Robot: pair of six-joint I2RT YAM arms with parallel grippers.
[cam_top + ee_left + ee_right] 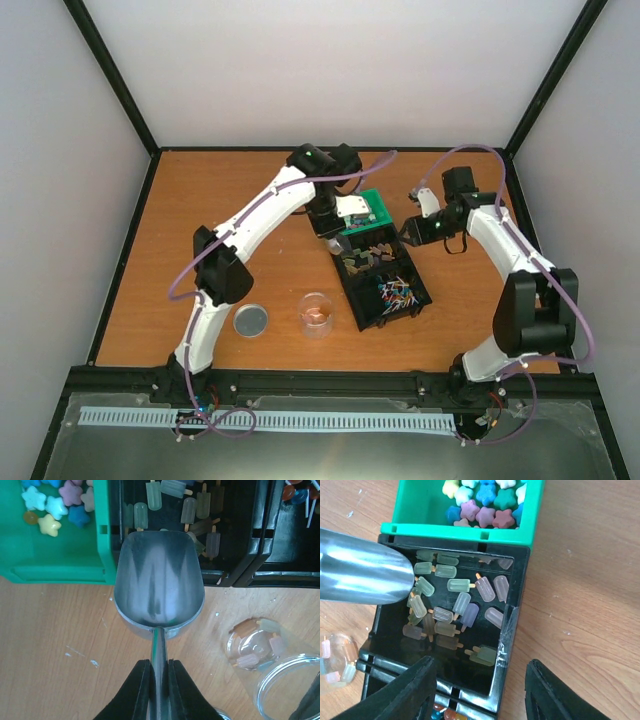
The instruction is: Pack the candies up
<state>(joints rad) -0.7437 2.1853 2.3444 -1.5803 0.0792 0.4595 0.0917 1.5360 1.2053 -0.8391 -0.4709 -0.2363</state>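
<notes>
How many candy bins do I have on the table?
3, in a row: green bin of stars at the back, black popsicle bin in the middle, black lollipop bin in front.

Black tray (519,580) (popsicle sweets (458,585) inside); round lid (250,320) on table (200,200)

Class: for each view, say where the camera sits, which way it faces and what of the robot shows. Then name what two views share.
Top external: above and behind, looking down on the table; both arms show.
Left wrist: on left arm, looking down past left gripper at its scoop; fingers show.
Right wrist: on right arm, looking down into black bin; right gripper shows.
Shared: both wrist views hold scoop and green bin.
</notes>
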